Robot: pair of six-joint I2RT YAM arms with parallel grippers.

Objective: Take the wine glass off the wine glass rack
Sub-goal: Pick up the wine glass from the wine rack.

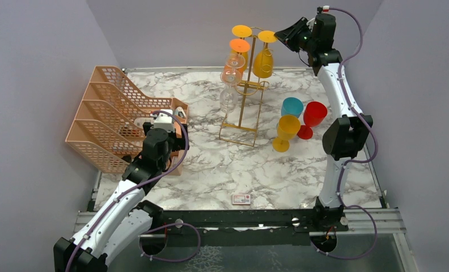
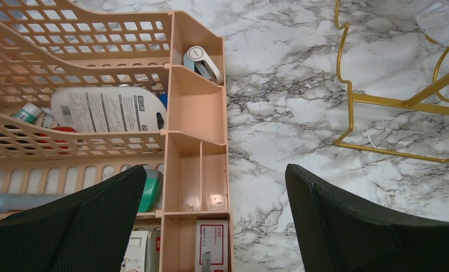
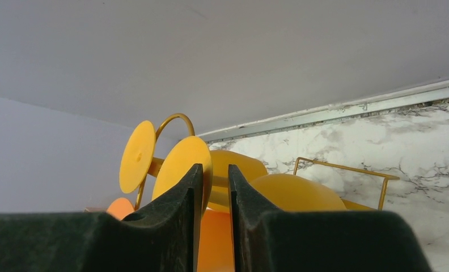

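Note:
The gold wire wine glass rack (image 1: 242,113) stands at the back middle, with several glasses hanging upside down from it. My right gripper (image 1: 284,33) is up at the rack's top right, at the round foot of a yellow wine glass (image 1: 262,63). In the right wrist view its jaws (image 3: 213,170) stand narrow, with the rim of that foot (image 3: 177,161) between them and the bowl (image 3: 299,192) behind. My left gripper (image 1: 168,116) hangs wide open and holds nothing (image 2: 215,170), over the edge of the peach organiser (image 2: 197,107).
A second yellow foot (image 1: 241,30), an orange glass (image 1: 239,45) and a clear glass (image 1: 229,90) hang on the rack's left side. Blue (image 1: 292,106), red (image 1: 314,116) and yellow (image 1: 286,130) glasses stand upright to its right. A small card (image 1: 241,198) lies near the front.

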